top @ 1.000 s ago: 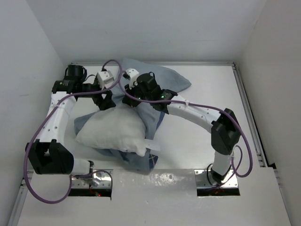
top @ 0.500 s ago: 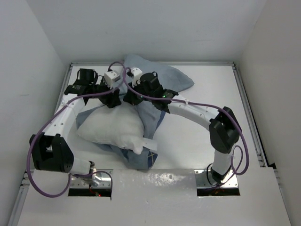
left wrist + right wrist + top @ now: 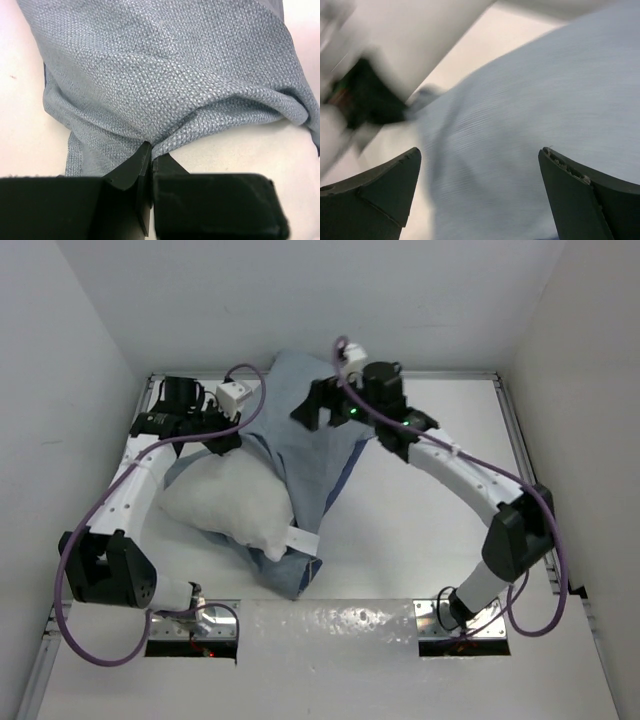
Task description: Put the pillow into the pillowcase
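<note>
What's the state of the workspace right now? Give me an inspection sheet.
Surface: white table, no spills seen.
Job's things: pillow lies left of centre, mostly uncovered; pillowcase lies partly under it and is bunched up behind it.
Clutter: nothing seen.
Grippers: left gripper shut on a fold of the pillowcase; right gripper open above the pillowcase, holding nothing.
Cables: purple cables run along both arms, looping near the wrists.
Surroundings: white walls on three sides.
</note>
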